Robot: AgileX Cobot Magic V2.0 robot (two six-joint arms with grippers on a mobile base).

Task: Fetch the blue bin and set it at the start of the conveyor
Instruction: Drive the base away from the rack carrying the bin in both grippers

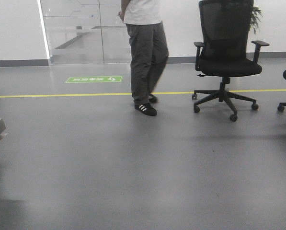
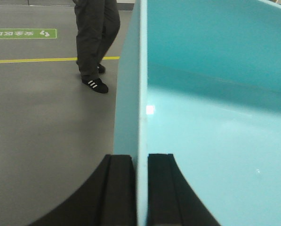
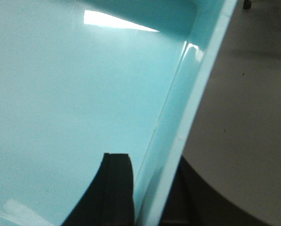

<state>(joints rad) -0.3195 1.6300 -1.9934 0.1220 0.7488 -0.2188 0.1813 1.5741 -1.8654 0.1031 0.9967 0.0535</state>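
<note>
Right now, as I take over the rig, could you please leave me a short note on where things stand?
Grippers: the left gripper is shut on the left wall of the blue bin. The right gripper is shut on its right wall, one finger inside and one outside.
Bin: what shows of its inside is empty. It is held between both arms over grey floor.
The conveyor start is in no view.
Done: bin fetched and gripped.
Left: drive to the conveyor start and set the bin on it.
Mind: a person and an office chair stand ahead, near the yellow floor line.
</note>
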